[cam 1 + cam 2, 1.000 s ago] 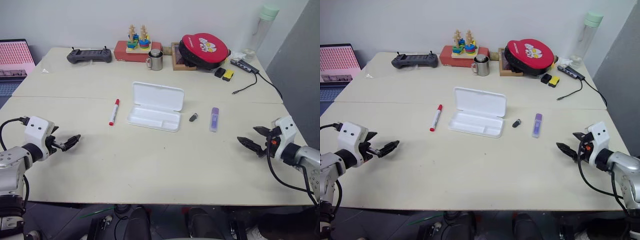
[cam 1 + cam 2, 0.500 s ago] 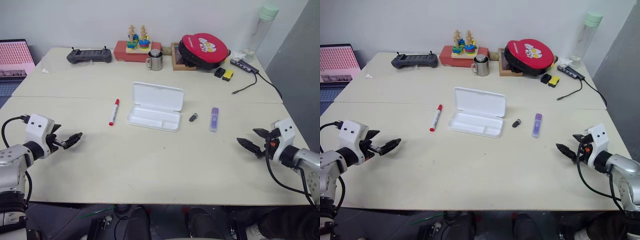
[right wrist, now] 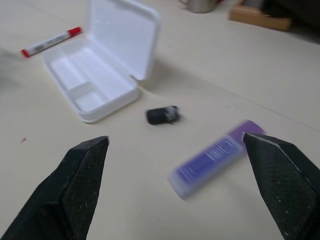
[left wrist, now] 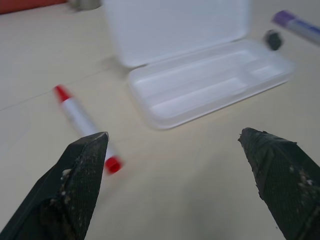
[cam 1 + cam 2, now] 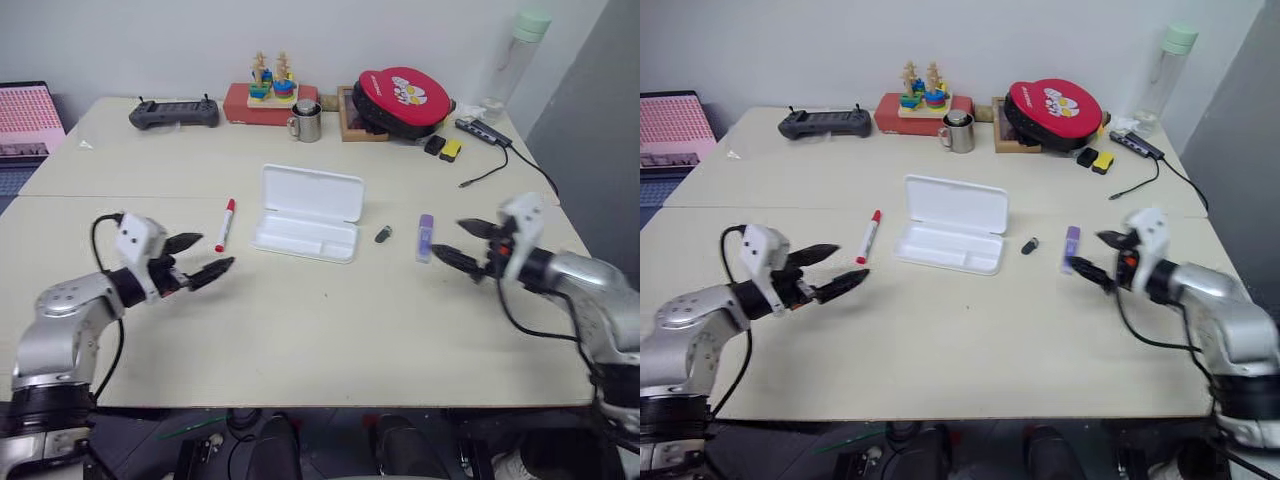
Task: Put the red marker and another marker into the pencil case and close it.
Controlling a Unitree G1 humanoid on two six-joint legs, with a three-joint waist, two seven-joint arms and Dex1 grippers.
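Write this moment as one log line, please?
left gripper: open, near slim white red-capped marker | right gripper: open, near chunky lavender marker | flat white plastic pencil case: open, nothing inside

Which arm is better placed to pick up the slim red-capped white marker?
Left: its open end effector is just beside the slim red-capped white marker; the right end effector is beyond the white plastic pencil case.

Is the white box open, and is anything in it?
Open and empty: the pencil case has its lid up, tray bare.
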